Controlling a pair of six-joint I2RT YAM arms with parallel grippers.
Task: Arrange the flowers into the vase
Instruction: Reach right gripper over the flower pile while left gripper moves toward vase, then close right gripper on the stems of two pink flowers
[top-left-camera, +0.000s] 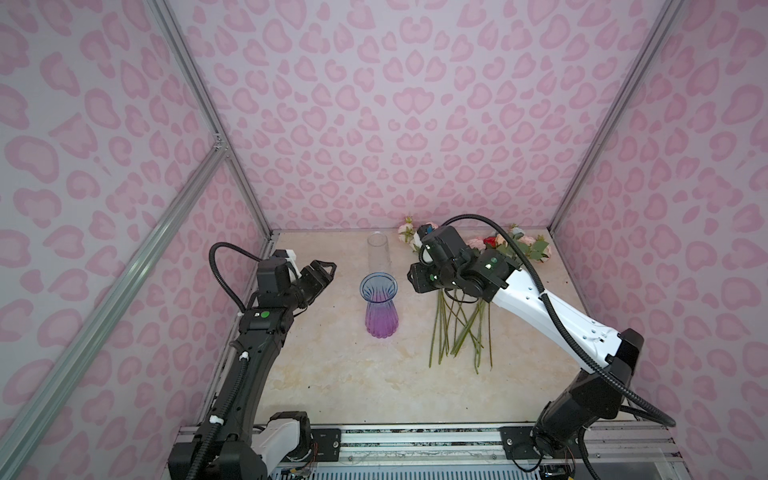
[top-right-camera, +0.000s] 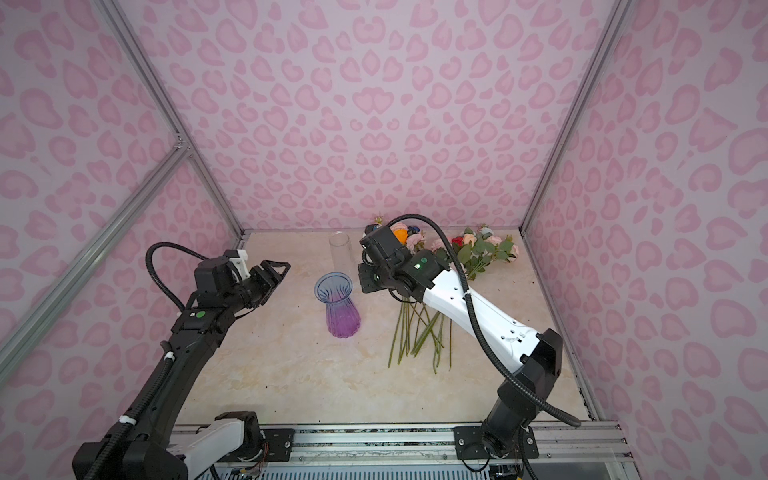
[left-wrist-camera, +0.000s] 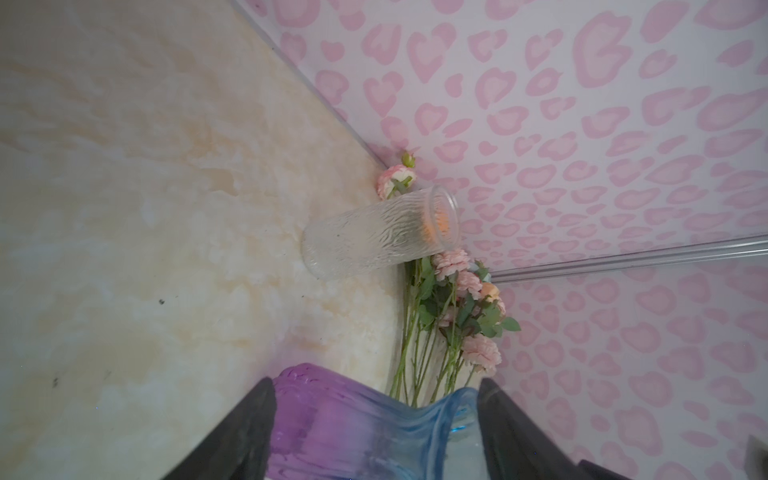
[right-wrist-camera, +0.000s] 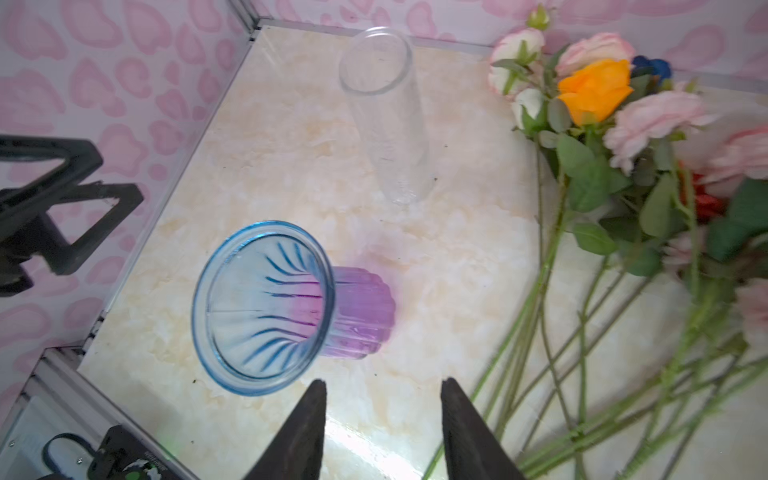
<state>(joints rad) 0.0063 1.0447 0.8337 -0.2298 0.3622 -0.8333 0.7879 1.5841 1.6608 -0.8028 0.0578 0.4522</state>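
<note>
Flowers (right-wrist-camera: 582, 174) beside purple vase (right-wrist-camera: 266, 307) (upright, empty) — untouched.

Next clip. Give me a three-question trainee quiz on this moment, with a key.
1. True or false: the blue-to-purple fluted glass vase is empty.
2. In a top view, the long green-stemmed artificial flowers lie: A) left of that vase; B) right of it; C) inside it.
3. What does the right gripper hold?
Key: 1 true; 2 B; 3 nothing, its jaws stand open.
</note>
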